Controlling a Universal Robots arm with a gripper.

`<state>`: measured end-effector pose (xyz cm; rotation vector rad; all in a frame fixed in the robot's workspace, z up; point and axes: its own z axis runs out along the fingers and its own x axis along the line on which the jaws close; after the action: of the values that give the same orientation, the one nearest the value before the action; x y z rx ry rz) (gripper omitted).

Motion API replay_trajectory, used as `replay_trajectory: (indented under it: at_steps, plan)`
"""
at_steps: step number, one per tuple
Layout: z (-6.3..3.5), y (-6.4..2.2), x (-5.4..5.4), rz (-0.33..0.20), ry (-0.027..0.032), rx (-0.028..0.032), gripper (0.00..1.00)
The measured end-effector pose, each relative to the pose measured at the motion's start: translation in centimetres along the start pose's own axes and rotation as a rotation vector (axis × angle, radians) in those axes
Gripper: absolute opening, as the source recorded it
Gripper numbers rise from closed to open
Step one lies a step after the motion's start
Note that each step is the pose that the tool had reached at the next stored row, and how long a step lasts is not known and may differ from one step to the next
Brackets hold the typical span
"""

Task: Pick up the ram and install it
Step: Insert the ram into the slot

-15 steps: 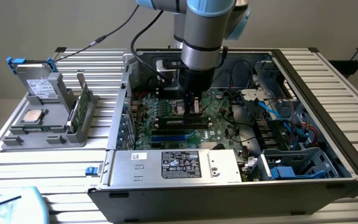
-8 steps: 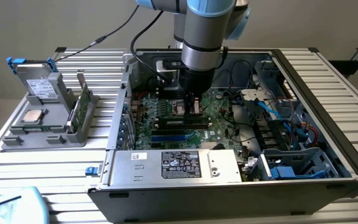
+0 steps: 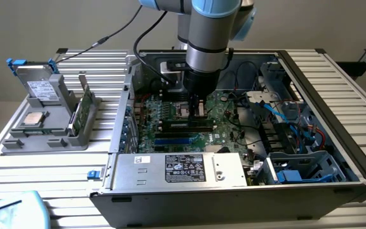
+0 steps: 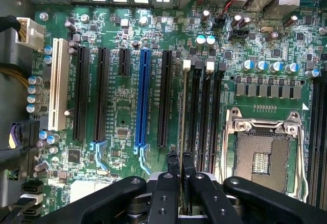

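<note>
Your gripper [image 4: 180,158] is clamped on the ram [image 4: 182,111], held edge-down over a memory slot between the card slots and the empty socket [image 4: 258,155]. Pickup looks done. I can't confirm it's seated, and release isn't done. Counts: 1 ram in the jaws, 1 green stick [image 3: 86,107] upright in the rack [image 3: 43,140] at the exterior view's left, 1 socket, 1 blue slot [image 4: 144,96], 1 white slot [image 4: 59,88], roughly 4 memory slots left of the socket in the wrist view and more right of it

The gripper [image 4: 180,160] is black, the motherboard [image 4: 122,127] green, with one blue slot [image 4: 144,96] and one white slot [image 4: 59,83].
</note>
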<state>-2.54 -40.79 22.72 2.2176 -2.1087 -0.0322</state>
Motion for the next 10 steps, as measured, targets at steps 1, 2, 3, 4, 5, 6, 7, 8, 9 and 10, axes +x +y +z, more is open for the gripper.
replay_trajectory:
  at_steps: [1, 2, 3, 4, 5, 6, 7, 8, 9, 10]
  plan:
    - [0.01, 0.00, 0.00, 0.001, -0.0002, -0.0007, 0.14]
    - [0.02, 0.00, 0.00, 0.001, -0.0003, -0.0016, 0.14]
    - [0.02, 0.00, 0.00, 0.001, -0.0003, -0.0029, 0.14]
    - [0.03, 0.00, 0.00, 0.001, -0.0004, -0.0043, 0.14]
    - [0.04, 0.00, -0.01, 0.001, -0.0005, -0.0053, 0.14]
    - [0.05, 0.00, -0.01, 0.002, -0.0006, -0.0061, 0.14]
    - [0.05, 0.00, -0.01, 0.002, -0.0005, -0.0066, 0.14]
    - [0.06, 0.00, -0.01, 0.002, -0.0005, -0.0067, 0.14]
    - [0.08, -0.01, -0.01, 0.002, -0.0006, -0.0067, 0.14]
    - [0.10, -0.02, -0.03, 0.002, -0.0007, -0.0067, 0.14]
